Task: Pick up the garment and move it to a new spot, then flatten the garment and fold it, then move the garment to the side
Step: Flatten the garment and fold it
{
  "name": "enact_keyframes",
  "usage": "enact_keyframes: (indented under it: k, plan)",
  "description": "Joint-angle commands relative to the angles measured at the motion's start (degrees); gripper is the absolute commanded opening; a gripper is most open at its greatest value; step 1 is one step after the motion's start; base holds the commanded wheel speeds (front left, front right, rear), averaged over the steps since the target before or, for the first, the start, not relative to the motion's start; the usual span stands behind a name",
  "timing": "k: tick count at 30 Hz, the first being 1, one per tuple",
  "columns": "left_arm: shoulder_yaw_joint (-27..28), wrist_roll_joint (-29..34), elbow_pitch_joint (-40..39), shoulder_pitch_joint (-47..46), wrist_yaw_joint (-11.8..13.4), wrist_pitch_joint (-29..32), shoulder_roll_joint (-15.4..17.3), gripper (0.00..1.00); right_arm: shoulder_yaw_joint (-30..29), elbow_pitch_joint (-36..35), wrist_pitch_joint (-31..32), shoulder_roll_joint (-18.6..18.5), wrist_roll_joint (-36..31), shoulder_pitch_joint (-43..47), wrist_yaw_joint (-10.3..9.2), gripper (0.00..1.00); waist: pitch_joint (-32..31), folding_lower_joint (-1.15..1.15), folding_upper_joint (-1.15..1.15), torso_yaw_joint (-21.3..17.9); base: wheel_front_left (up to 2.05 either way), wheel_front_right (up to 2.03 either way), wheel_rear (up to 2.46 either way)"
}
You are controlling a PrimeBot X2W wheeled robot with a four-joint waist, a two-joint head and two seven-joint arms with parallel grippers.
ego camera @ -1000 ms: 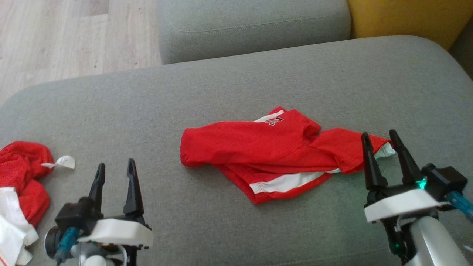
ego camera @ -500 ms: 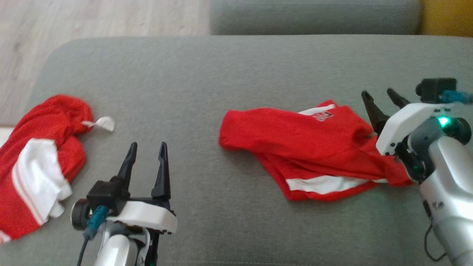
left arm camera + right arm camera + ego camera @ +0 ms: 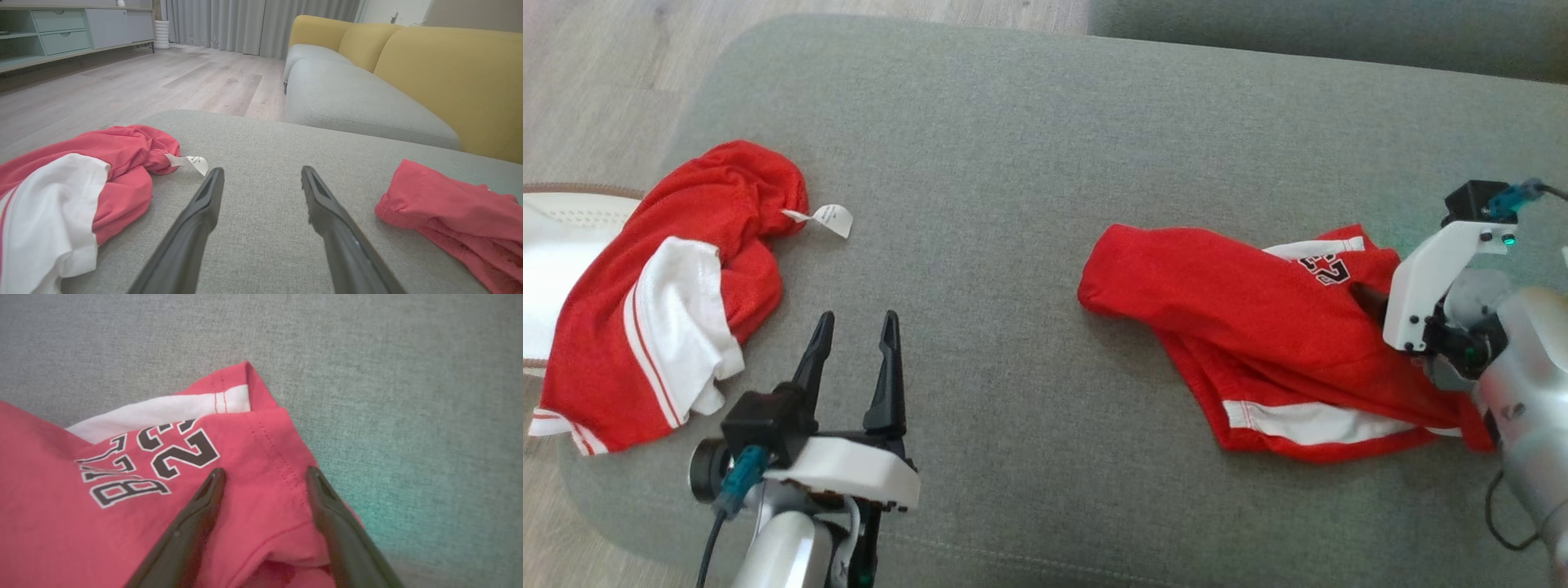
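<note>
Cushion (image 3: 1013, 147) is the work surface: a grey sofa seat, with wooden floor (image 3: 596, 65) beyond its left edge. Two red garments lie on it, well apart.

Target, as I read it, is the shorts (image 3: 1217, 318) on my right side. They're loosely doubled over, elastic waist toward the middle of the cushion, white stripe (image 3: 1307, 420) along the near edge. Not flat, so pickup and relocation come before any folding.

Other garment (image 3: 686, 278), red with a white panel, is bunched at the cushion's left edge and partly draped over it. Not my concern now.

Right arm (image 3: 1523, 367) extends over the right end of the shorts, wrist bent down so its camera looks almost straight at the cloth. Right fingers (image 3: 204, 498) are spread wide, nothing held, tips at the leg-hem corner. One sits beside the black number print (image 3: 163, 461), the other at the stitched hem (image 3: 278, 457). Straddling the hem like that should let a close pinch the layers at a corner and give a clean hang on lift. Can't tell whether the tips touch the cloth.

Left arm (image 3: 784, 547) sits low at the near edge, between the two garments. Left fingers (image 3: 886, 367) are also wide and empty, pointing away from me across bare cushion, touching neither garment. There it's clear of the right arm and well away from the shorts.

Small white label (image 3: 829, 219) sticks out of the bunched garment.
</note>
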Motion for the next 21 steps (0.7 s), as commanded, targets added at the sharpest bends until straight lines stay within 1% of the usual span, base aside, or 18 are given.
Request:
enact_keyframes:
  k: [1, 2, 3, 5, 12, 15, 21]
  plan:
    - [1.79, -0.20, -1.45, -2.85, 0.09, -0.70, 0.00, 1.00, 1.29, -0.30, 1.16, 0.09, 0.64, -1.06, -0.04, 1.00, -0.01, -0.01, 0.00, -0.01, 0.00, 0.00, 0.00]
    - [1.95, -0.22, -1.39, -2.84, 0.06, -0.70, 0.00, 1.00, 1.57, 0.11, 1.87, 0.36, 1.12, -0.97, -0.04, 0.89, -0.02, -0.01, 0.00, -0.07, 0.00, 0.00, 0.00]
    - [2.09, -0.23, -1.37, -2.82, 0.05, -0.70, 0.00, 1.00, 1.85, 0.24, 2.15, 0.54, 1.55, -0.92, -0.04, 0.53, -0.02, -0.01, 0.00, -0.15, 0.00, 0.00, 0.00]
    - [2.31, -0.21, -1.34, -2.79, 0.10, -0.70, 0.00, 1.00, 2.17, -0.48, 0.33, 0.54, 2.27, -0.97, -0.04, 0.00, -0.01, -0.01, 0.00, -0.39, 0.00, 0.00, 0.00]
    - [1.73, -0.47, -1.27, -3.20, 0.04, -0.70, 0.00, 1.00, 3.61, -3.41, -10.95, -0.92, 3.09, -3.38, -0.04, 0.00, 0.23, -0.01, 0.00, -0.60, 0.00, 0.00, 0.00]
    - [0.29, -0.84, -1.69, -3.69, 0.05, -0.70, 0.00, 1.00, 3.97, -3.38, -13.10, -2.41, 3.25, -5.95, -0.04, 0.00, 1.51, -0.01, 0.00, 0.68, 0.00, 0.00, 0.00]
    - [-3.09, -1.92, -2.31, -5.13, 0.76, -0.70, 0.00, 1.00, 3.96, -1.54, -15.14, -6.80, 3.71, -12.40, -0.04, 0.00, 5.40, -0.01, 0.00, 4.58, 0.00, 0.00, 0.00]
